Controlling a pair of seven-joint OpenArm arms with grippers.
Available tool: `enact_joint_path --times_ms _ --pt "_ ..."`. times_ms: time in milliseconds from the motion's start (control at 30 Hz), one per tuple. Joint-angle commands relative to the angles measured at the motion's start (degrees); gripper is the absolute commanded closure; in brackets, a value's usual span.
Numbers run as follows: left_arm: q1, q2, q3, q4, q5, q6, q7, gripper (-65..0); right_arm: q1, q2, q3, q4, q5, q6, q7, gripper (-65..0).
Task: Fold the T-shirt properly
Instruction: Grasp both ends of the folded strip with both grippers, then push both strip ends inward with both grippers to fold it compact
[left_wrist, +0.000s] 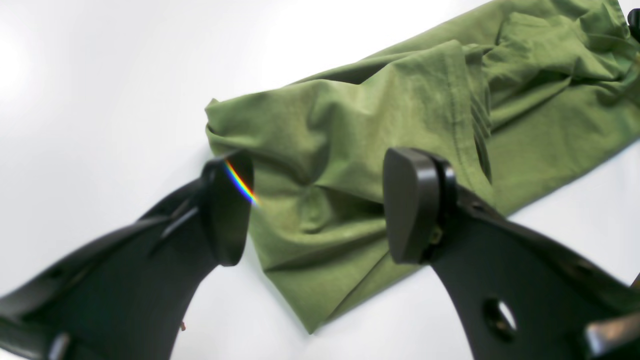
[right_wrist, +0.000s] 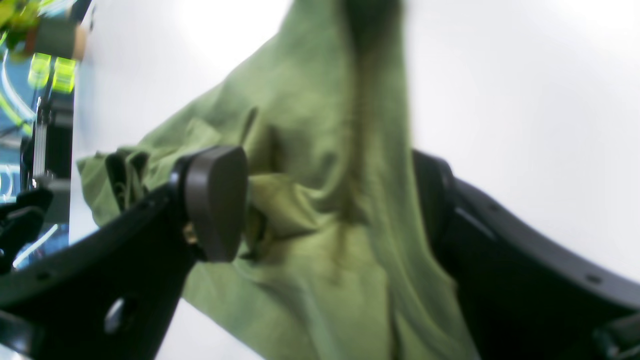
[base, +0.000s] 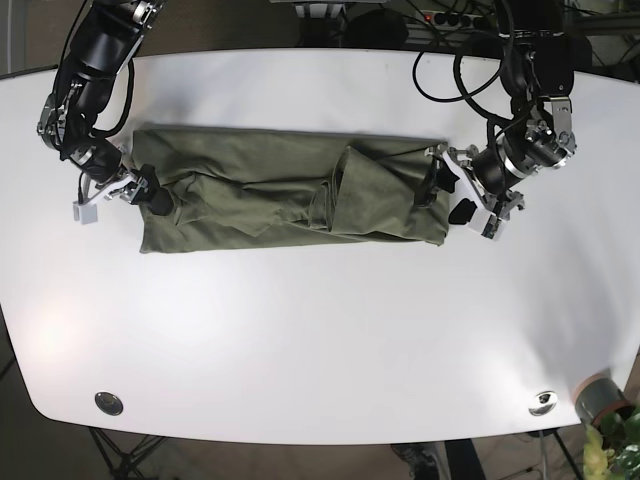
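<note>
The olive-green T-shirt (base: 290, 190) lies as a long crumpled band across the white table (base: 320, 330), with a bunched fold near its middle. My left gripper (base: 448, 195) is at the shirt's right end. In the left wrist view this gripper (left_wrist: 320, 210) is open, its fingers (left_wrist: 227, 210) straddling the shirt's wrinkled end (left_wrist: 320, 150). My right gripper (base: 150, 195) is at the shirt's left end. In the right wrist view it (right_wrist: 325, 205) stands open, with bunched shirt cloth (right_wrist: 320, 165) between its fingers and draped over the right-hand one.
Two metal discs (base: 108, 403) (base: 543, 402) sit near the table's front edge. Cables (base: 470, 60) hang over the back right. A potted plant (base: 605, 410) stands off the table's front right corner.
</note>
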Motion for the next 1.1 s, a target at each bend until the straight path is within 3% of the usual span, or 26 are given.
enact_joint_path --times_ms 0,267,400,467,567,633,800,1067 --pt "-0.7 -0.6 -0.3 0.9 -0.8 -0.1 -1.4 -38.9 0.5 0.2 -1.4 0.8 -0.6 -0.39 -0.6 -44.5" --pt "-0.3 -0.7 -0.2 -1.9 -0.6 -0.1 -1.4 -38.9 1.0 -0.6 -1.9 0.8 -0.6 -0.39 -0.5 -43.1" --pt "-0.3 -0.7 -0.3 -5.4 -0.9 -0.1 -1.4 -38.9 2.1 -0.4 -1.9 0.8 -0.6 -0.39 -0.5 -28.2" --pt "-0.4 -0.7 -0.3 -6.4 -0.9 -0.1 -1.5 -38.9 2.2 -0.3 -2.0 0.8 -0.6 -0.39 -0.5 -15.5" --pt "-0.4 -0.7 -0.3 -6.7 -0.9 0.0 -1.5 -38.9 2.2 -0.3 -2.0 0.8 -0.6 -0.48 -0.5 -2.2" --pt "-0.4 -0.5 -0.3 -6.7 -0.7 0.0 -1.6 -38.9 2.2 -0.3 -2.0 0.8 -0.6 -0.83 -0.5 -2.7" --pt "-0.5 -0.4 -0.2 -6.7 -0.9 0.3 -1.6 -38.6 1.7 -0.5 -2.0 4.8 -0.6 -5.32 -0.5 -2.2" --pt "-2.9 -0.4 0.0 -11.5 -0.9 0.4 -1.6 -38.6 -0.3 -0.7 -2.0 13.7 -0.6 -7.95 -0.6 -2.2"
